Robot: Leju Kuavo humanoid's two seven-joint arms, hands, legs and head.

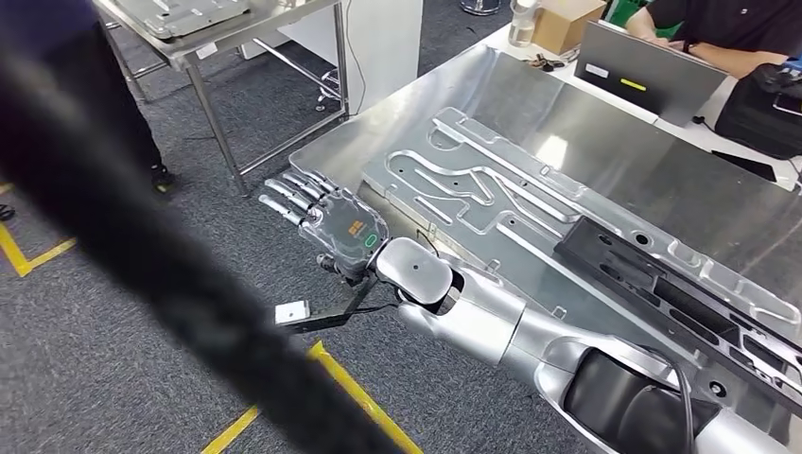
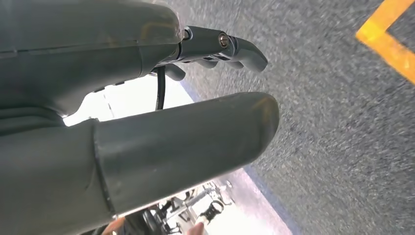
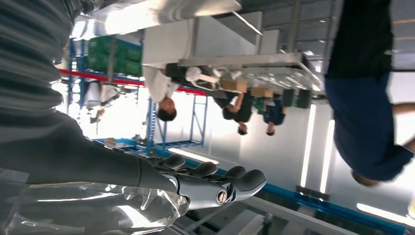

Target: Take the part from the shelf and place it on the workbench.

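The flat metal part (image 1: 530,203) lies on the steel workbench (image 1: 662,161), close to its near edge, with no hand touching it. The right hand (image 1: 326,218) hovers just past the bench's near left corner, over the grey floor (image 1: 113,378), with fingers stretched out and holding nothing. The left hand (image 2: 147,122) hangs above the floor, fingers apart and empty.

Two metal parts (image 1: 530,203), two steel tables, one laptop (image 1: 643,80)
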